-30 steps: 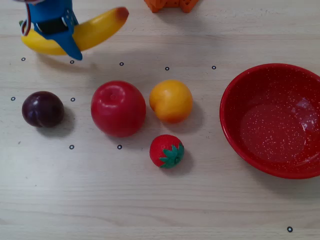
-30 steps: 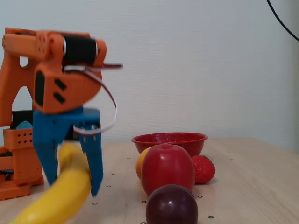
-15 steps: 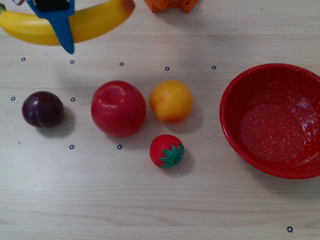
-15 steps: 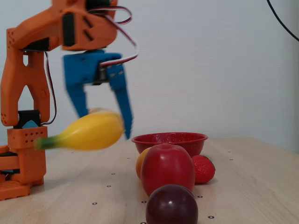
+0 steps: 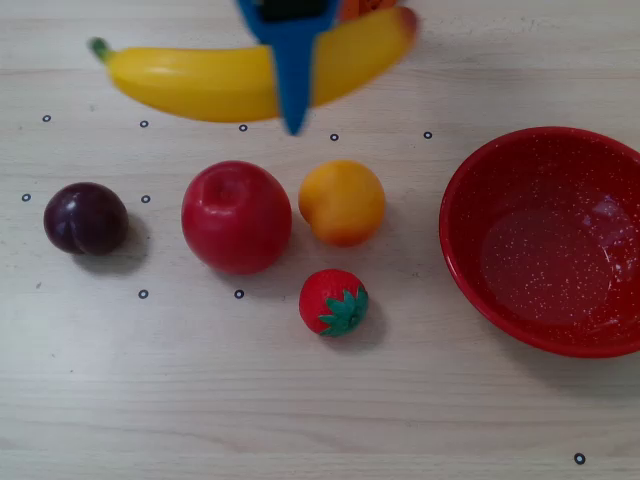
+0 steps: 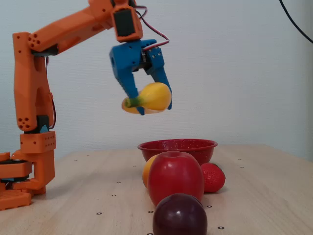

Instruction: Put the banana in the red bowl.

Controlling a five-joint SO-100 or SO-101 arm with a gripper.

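Your tool [image 6: 150, 108] is clamped on the banana [image 5: 230, 80], its blue fingers [image 5: 293, 85] crossing the fruit near its middle in the overhead view. In the fixed view the banana [image 6: 149, 97] hangs high in the air, well clear of the worktop [image 6: 254, 196], and you see it nearly end-on with the green stem pointing toward the camera. From above, it lies roughly along the 9-to-3 line, green stem at 9 o'clock, reddish-brown end at 3 o'clock, curving along the top of the frame. The red bowl [image 5: 470, 200] sits on the worktop [image 5: 300, 400] at about 4 o'clock from the banana, well apart from it, and its speckled inside holds nothing. Below the banana and left of the bowl you have a row of other fruit: a red apple [image 5: 237, 217] directly at 6 o'clock from the tool, an orange fruit [image 5: 342, 203] just beside the apple at its 3 o'clock, a strawberry [image 5: 333, 301] near the orange at its 6 o'clock, and a dark plum [image 5: 86, 218] off at the apple's 9 o'clock. In the fixed view the orange arm [image 6: 34, 88] rises from its base at the left edge and reaches over toward the middle of the scene.
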